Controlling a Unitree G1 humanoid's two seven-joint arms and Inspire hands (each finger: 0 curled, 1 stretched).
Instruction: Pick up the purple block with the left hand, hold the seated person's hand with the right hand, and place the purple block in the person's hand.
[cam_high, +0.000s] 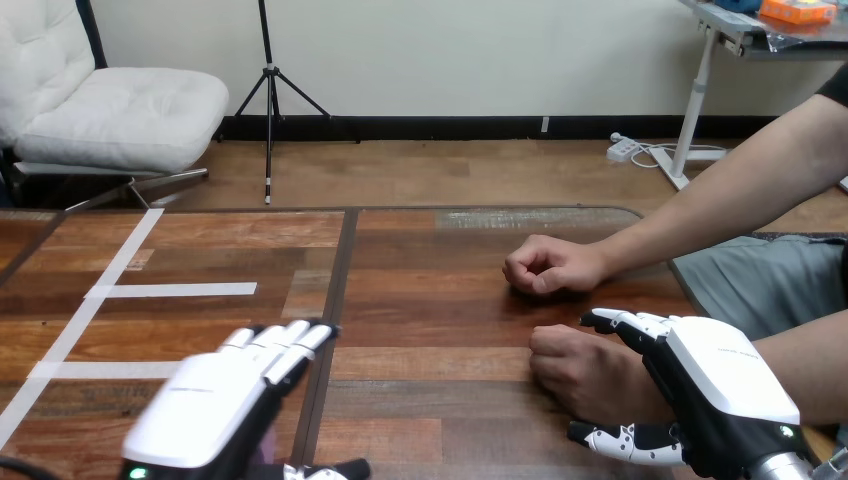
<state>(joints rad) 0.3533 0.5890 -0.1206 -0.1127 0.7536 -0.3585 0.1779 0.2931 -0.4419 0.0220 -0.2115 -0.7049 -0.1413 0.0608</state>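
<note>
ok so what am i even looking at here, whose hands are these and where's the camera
The camera sits on a humanoid robot's head and looks down across a brown wooden table. The two black-and-white machine hands at the bottom are the robot's own.

Its left hand is low over the table at the left. A bit of what may be the small purple block shows beneath it, though I can't tell if it is held.

Its right hand is open, with fingers and thumb on either side of the seated person's nearer hand, a fist. The person's farther hand, also a fist, rests on the table. White tape strips mark the table's left part.
</note>
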